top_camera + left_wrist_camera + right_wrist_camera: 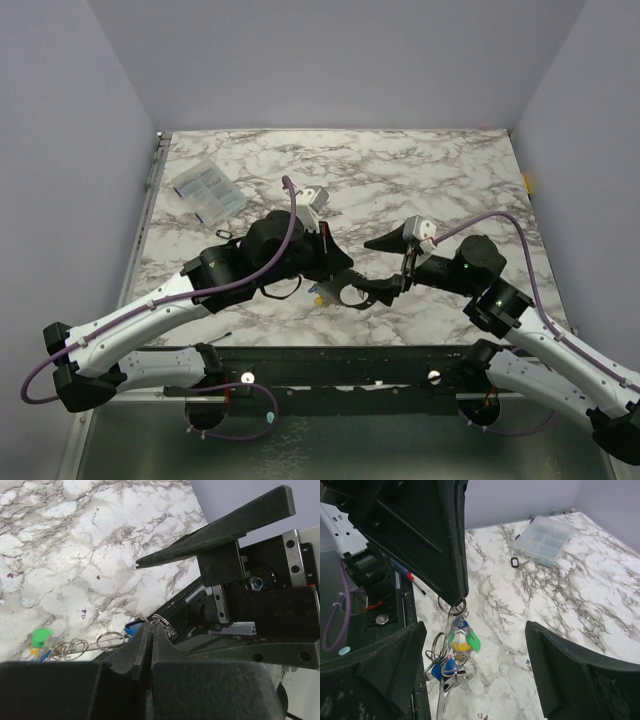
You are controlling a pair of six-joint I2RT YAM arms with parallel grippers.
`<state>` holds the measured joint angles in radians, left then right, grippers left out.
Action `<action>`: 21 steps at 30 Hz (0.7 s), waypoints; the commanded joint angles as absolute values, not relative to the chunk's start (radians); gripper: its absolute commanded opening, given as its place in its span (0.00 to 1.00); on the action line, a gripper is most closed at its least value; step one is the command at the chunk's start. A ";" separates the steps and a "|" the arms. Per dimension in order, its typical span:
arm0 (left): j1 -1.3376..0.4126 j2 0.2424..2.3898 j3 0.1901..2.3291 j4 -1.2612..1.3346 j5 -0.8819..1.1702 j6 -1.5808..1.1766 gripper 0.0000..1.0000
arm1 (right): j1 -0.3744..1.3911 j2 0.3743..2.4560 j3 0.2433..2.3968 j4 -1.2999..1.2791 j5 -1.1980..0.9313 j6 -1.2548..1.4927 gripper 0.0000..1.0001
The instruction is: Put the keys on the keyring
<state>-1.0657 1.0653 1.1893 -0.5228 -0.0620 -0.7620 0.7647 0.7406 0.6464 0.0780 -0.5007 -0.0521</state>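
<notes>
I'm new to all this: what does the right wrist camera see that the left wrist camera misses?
Only the right wrist view shows the clear plastic box far back on the table, and that the keys dangle from a ring pinched in the shut left claw. Only the left wrist view shows the housing of the right claw, with its metal rails. Both show the marble table, the coloured keys and parts of both claws.

The left arm (140, 322) and right arm (560, 350) are showing white links and black joints; purple cables (291, 215) are trailing alongside, green lights (497, 300) glowing lower right.
</notes>
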 commanded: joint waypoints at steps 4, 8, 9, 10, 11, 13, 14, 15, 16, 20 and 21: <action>-1.071 1.065 1.205 -0.543 -0.112 -0.819 0.00 | 0.767 0.808 0.682 0.153 -0.558 -0.036 0.81; -1.071 1.067 1.202 -0.555 -0.137 -0.831 0.00 | 0.767 0.828 0.690 0.118 -0.596 -0.069 0.78; -1.071 1.069 1.205 -0.561 -0.140 -0.831 0.00 | 0.767 0.829 0.687 0.113 -0.606 -0.074 0.78; -1.071 1.072 1.206 -0.567 -0.142 -0.831 0.00 | 0.766 0.831 0.686 0.110 -0.615 -0.078 0.78; -1.071 1.075 1.207 -0.573 -0.145 -0.831 0.00 | 0.767 0.830 0.682 0.110 -0.620 -0.081 0.78; -1.071 1.079 1.206 -0.577 -0.144 -0.833 0.00 | 0.767 0.830 0.673 0.123 -0.623 -0.080 0.77; -1.071 1.081 1.206 -0.578 -0.142 -0.835 0.00 | 0.767 0.830 0.671 0.133 -0.627 -0.077 0.76; -1.071 1.084 1.206 -0.578 -0.140 -0.836 0.00 | 0.766 0.831 0.670 0.142 -0.632 -0.073 0.74; -1.071 1.085 1.207 -0.579 -0.139 -0.837 0.00 | 0.767 0.836 0.670 0.152 -0.637 -0.070 0.72; -1.071 1.089 1.211 -0.581 -0.138 -0.844 0.00 | 0.766 0.862 0.680 0.174 -0.665 -0.063 0.65; -1.071 1.089 1.212 -0.583 -0.138 -0.846 0.00 | 0.767 0.869 0.682 0.176 -0.667 -0.064 0.63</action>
